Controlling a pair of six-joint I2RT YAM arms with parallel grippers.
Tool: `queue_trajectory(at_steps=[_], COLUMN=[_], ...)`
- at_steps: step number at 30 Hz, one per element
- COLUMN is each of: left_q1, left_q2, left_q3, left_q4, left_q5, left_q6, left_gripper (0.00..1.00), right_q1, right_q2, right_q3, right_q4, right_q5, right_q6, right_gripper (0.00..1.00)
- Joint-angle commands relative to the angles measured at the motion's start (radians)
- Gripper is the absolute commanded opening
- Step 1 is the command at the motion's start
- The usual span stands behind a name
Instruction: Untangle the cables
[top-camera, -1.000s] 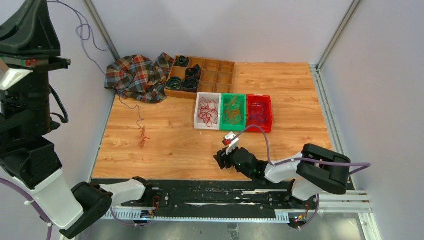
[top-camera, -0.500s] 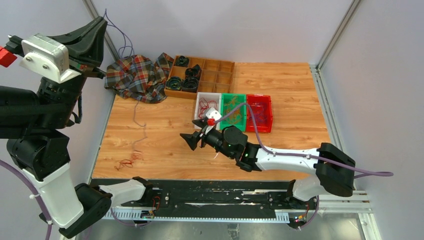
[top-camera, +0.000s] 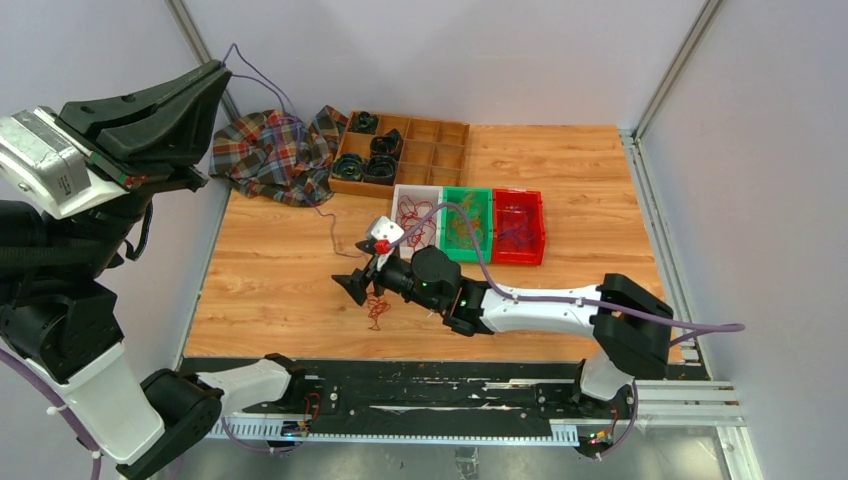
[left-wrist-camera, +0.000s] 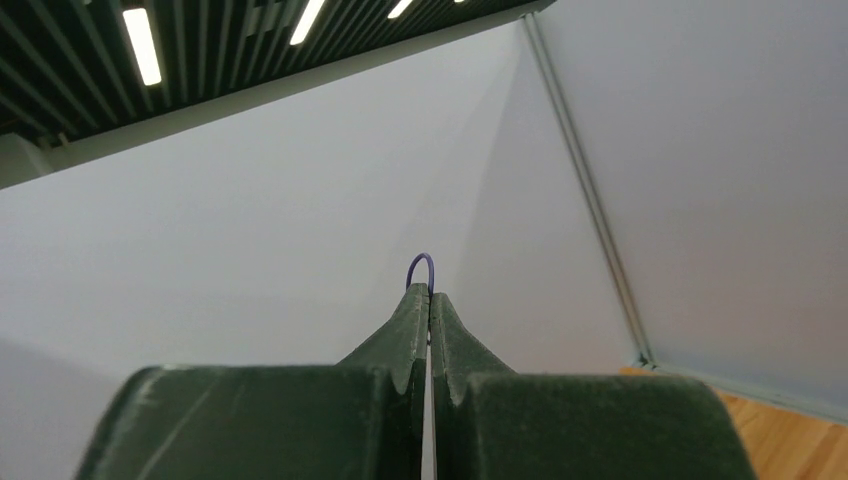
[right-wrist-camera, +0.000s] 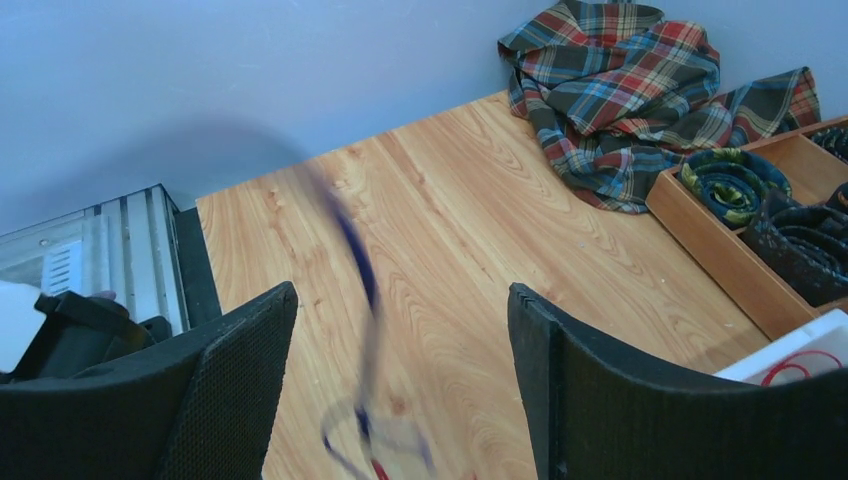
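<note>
Fingers of the left gripper (left-wrist-camera: 430, 295), raised high on the left, pinch a purple cable (right-wrist-camera: 355, 250). Since earlier, the red tangle (top-camera: 376, 308) has slid right across the wooden table (top-camera: 600, 200), now lying just beside the right gripper (right-wrist-camera: 400, 292), whose jaws have spread wide.

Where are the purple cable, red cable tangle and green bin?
purple cable (right-wrist-camera: 352, 245): right wrist view, blurred mid-stretch.
red cable tangle (top-camera: 377, 308): top external view, its middle.
green bin (top-camera: 467, 190): top external view, far rim.

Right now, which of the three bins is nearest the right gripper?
The white bin, leftmost; the green bin and red bin lie farther right.
</note>
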Motion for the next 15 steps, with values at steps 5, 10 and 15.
queue_trajectory(at_steps=[5, 10, 15], left_q1=[0.005, 0.004, 0.005], left_q2=[0.006, 0.015, 0.027], left_q3=[0.020, 0.041, 0.084], left_q4=[-0.002, -0.001, 0.053], left_q5=[0.129, 0.122, 0.080], left_q6=[-0.099, -0.100, -0.108], left_gripper=[0.00, 0.00, 0.00], right_q1=[-0.043, -0.061, -0.066], right_q2=[0.102, 0.162, 0.216], right_q3=[0.091, 0.043, -0.015], right_q4=[-0.020, 0.017, 0.089], right_q5=[-0.024, -0.004, 0.030], right_q6=[-0.009, 0.030, 0.069], right_gripper=[0.73, 0.55, 0.34])
